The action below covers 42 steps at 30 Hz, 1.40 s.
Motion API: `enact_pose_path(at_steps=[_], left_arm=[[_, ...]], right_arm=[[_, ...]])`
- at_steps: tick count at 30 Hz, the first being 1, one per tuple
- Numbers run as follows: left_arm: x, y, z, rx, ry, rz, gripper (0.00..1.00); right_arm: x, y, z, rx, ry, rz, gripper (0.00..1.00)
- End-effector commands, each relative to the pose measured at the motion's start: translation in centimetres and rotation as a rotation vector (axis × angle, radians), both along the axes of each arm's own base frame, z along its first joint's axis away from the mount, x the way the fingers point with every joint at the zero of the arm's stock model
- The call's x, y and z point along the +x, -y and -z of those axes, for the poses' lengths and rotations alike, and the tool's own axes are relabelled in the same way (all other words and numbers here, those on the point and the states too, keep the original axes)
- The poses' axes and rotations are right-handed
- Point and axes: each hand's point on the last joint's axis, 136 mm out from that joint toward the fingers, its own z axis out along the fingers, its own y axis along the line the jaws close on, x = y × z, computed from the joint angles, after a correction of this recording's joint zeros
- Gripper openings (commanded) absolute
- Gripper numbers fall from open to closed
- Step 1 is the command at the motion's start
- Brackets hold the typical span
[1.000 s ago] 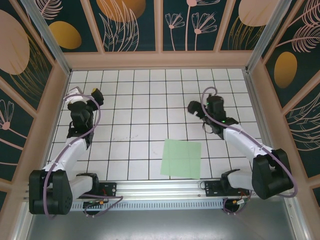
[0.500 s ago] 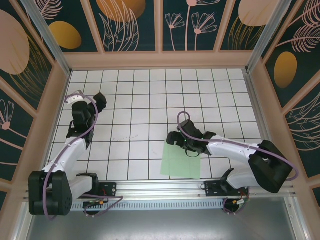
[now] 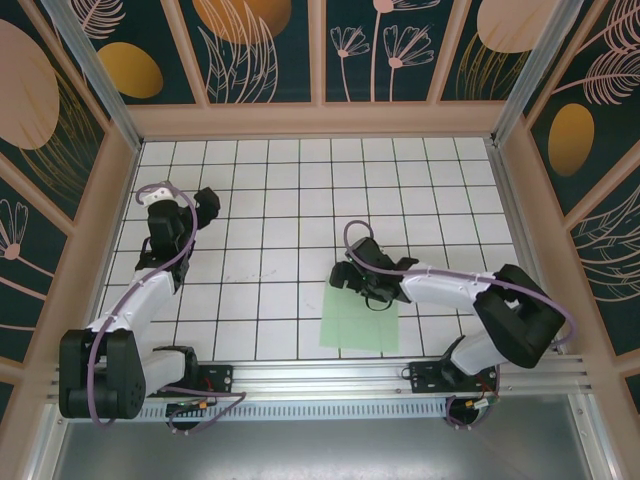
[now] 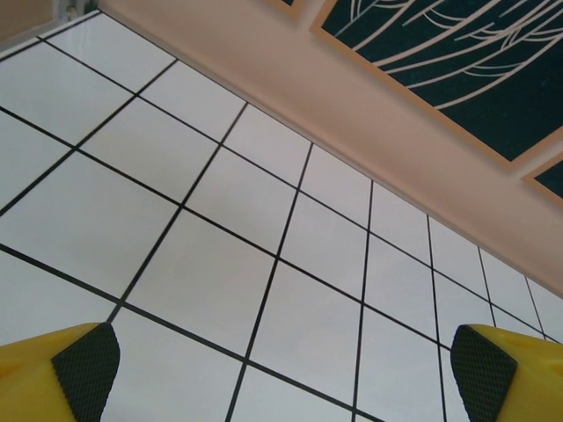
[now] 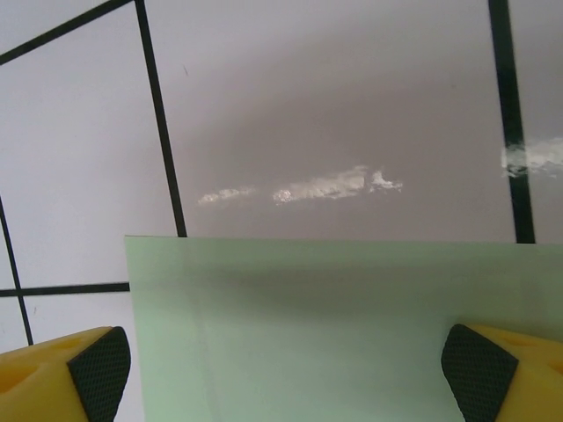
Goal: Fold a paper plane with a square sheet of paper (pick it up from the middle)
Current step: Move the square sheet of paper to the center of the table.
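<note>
While the right gripper [image 3: 362, 288] hangs over the far edge of the square sheet of paper [image 3: 360, 318], its jaws stand wide apart and nothing is held between them. The sheet lies flat on the tiled table [image 3: 270, 190], right of centre and close to the near rail, between the two arm bases and nearer the right one.

In the right wrist view the sheet [image 5: 352, 334] fills the lower part of the frame, with its far edge running straight across and its left corner visible. The right gripper [image 5: 286, 369] straddles that edge zone: the right pad [image 5: 479, 369] is over the paper, and the left pad [image 5: 97, 369] sits at the sheet's left border. Contact with the paper cannot be confirmed. A white scuff [image 5: 308, 186] marks the tile just beyond the edge.

The left gripper [image 3: 195, 205] is over the far left tiles, well apart from the sheet. In the left wrist view the left gripper [image 4: 281, 369] is fully spread and empty, with bare tiles beneath it.
</note>
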Motion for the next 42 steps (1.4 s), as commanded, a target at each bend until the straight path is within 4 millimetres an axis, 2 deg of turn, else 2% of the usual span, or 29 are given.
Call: enact_pose_path(at_steps=[1, 7, 10, 15, 17, 20, 22, 24, 25, 28, 30, 35, 42], left_arm=[[0.3, 0.8, -0.4, -0.046, 0.0, 0.037, 0.98], [0.1, 1.8, 0.6, -0.105, -0.027, 0.08, 0.99], [0.1, 2.3, 1.0, -0.133, -0.042, 0.102, 0.99], [0.4, 2.7, 1.3, -0.13, -0.097, 0.123, 0.99], [0.4, 2.8, 0.9, -0.119, -0.101, 0.131, 0.99], [0.4, 2.9, 0.3, -0.113, -0.091, 0.142, 0.98], [0.3, 3.0, 0.2, -0.114, -0.089, 0.149, 0.99], [0.3, 3.0, 0.3, -0.111, -0.095, 0.152, 0.99], [0.3, 3.0, 0.3, -0.11, -0.096, 0.151, 0.98], [0.3, 3.1, 0.6, -0.111, -0.108, 0.153, 0.99], [0.4, 3.2, 0.8, -0.115, -0.113, 0.159, 0.99], [0.6, 3.4, 1.2, -0.12, -0.131, 0.168, 0.99], [0.5, 3.2, 1.4, -0.107, -0.146, 0.163, 0.99]], right_arm=[[0.4, 1.0, 2.2, -0.064, -0.051, 0.015, 0.96], [5.6, 0.4, 2.6, -0.088, -0.016, 0.034, 0.96], [9.0, -1.0, 2.4, -0.099, 0.015, -0.063, 0.96], [12.8, -2.6, 3.6, -0.17, -0.006, -0.204, 0.94], [14.2, -3.3, 2.9, -0.18, 0.01, -0.217, 0.93], [15.9, -4.6, -0.4, -0.161, 0.061, -0.198, 0.92], [16.0, -5.1, -2.7, -0.168, 0.097, -0.177, 0.92], [14.2, -6.2, -3.7, -0.154, 0.083, -0.223, 0.92], [13.2, -6.2, -3.6, -0.161, 0.061, -0.229, 0.92], [10.2, -4.4, -2.3, -0.234, -0.016, -0.193, 0.92], [9.2, -3.0, -1.8, -0.273, -0.048, -0.155, 0.92], [9.8, -2.1, -2.0, -0.335, -0.06, -0.162, 0.99], [11.7, -1.9, -0.2, -0.352, -0.1, -0.189, 0.99]])
